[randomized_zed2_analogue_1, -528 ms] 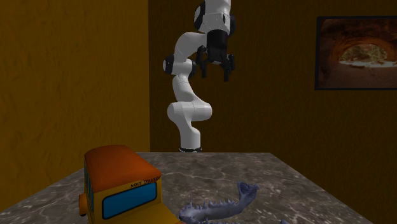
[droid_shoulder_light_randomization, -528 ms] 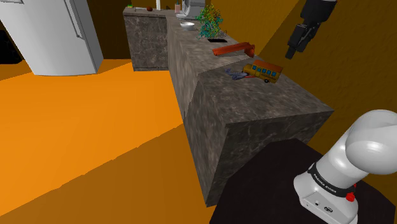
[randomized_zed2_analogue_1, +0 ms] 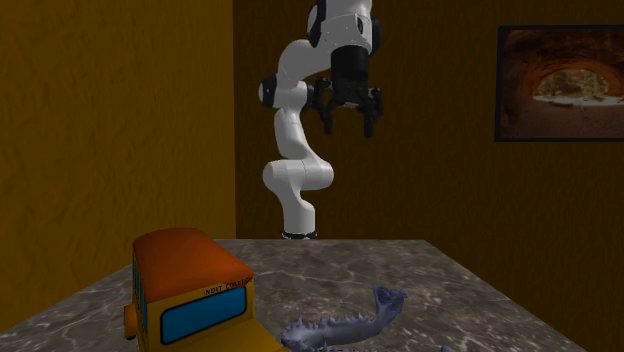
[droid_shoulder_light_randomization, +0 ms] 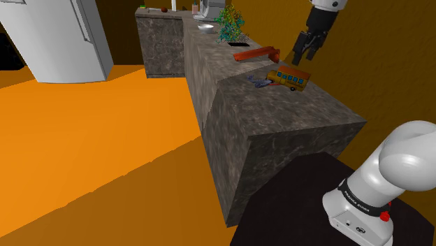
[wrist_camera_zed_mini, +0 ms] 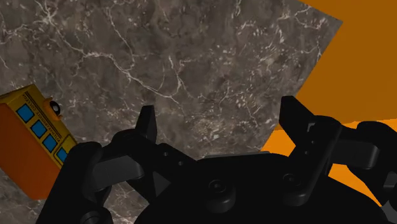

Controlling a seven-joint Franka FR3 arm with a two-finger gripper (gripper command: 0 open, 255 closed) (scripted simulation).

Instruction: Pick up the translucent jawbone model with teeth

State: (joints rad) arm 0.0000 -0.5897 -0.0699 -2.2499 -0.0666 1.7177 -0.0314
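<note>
Since half a second ago the gripper has swung toward the shoulder view's left and come lower, and it now hangs above the counter beside the toy school bus. Its fingers stand wide apart with nothing between them. Below it lies bare dark marbled countertop, whose edge drops to orange floor close by the gripper. The bluish translucent jawbone model lies on the counter just beside the bus, on the shoulder view's left of it, well apart from the gripper. Open counter stretches between the bus and the counter's end near the stand. A framed picture hangs on the brown wall.
</note>
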